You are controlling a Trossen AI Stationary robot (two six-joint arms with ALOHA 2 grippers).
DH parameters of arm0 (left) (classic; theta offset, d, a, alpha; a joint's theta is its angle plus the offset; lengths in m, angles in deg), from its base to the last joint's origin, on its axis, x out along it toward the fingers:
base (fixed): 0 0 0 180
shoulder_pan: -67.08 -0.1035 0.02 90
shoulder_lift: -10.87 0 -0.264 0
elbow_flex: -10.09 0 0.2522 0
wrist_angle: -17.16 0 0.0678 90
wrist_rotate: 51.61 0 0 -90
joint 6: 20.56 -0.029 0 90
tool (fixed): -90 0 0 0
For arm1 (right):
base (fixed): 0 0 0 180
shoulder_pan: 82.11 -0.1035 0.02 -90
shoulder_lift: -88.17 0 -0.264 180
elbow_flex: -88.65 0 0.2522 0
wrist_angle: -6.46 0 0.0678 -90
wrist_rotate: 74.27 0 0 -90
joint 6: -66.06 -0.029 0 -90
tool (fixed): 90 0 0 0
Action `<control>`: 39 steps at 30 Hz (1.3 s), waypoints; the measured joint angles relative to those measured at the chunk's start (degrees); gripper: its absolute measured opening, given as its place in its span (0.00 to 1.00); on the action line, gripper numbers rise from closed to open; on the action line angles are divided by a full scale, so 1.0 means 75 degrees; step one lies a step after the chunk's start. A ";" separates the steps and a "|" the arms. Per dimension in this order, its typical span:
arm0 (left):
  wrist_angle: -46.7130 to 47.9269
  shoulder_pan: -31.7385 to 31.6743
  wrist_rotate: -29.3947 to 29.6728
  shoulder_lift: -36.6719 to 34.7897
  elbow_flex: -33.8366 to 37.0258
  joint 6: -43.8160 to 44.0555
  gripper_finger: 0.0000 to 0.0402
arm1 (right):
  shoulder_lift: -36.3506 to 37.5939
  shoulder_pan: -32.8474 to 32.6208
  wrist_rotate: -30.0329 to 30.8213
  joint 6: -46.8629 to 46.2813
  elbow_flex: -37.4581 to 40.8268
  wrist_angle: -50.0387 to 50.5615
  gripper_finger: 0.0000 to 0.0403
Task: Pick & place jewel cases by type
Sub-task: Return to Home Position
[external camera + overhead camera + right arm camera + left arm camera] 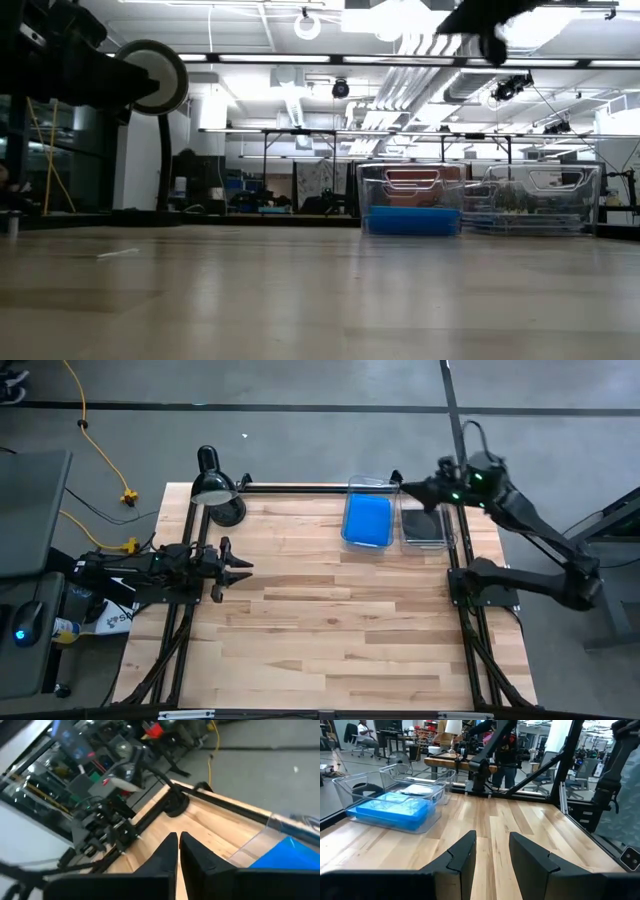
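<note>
Right gripper (178, 842) hangs empty, fingers together, near the bins (352, 486) — left gripper (492, 846) empty, slightly parted.

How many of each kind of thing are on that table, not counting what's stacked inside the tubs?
Clear bins: 2
Black lamp: 1
Robot arms: 2
Total: 5
Left out: blue cases in one bin and dark cases in the other, stacked so they can't be counted.

Looks like a robotics lab: grey concrete floor (300, 440), yellow extension cable (104, 460), exposed white ceiling pipes (425, 72), more black-framed workbenches (305, 131) behind.
</note>
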 joint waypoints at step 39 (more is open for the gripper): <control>-0.0221 -0.0001 0.0846 -0.0002 0.0003 -0.0396 0.29 | 0.0595 -0.5494 0.5202 0.0626 0.6008 -0.9577 0.00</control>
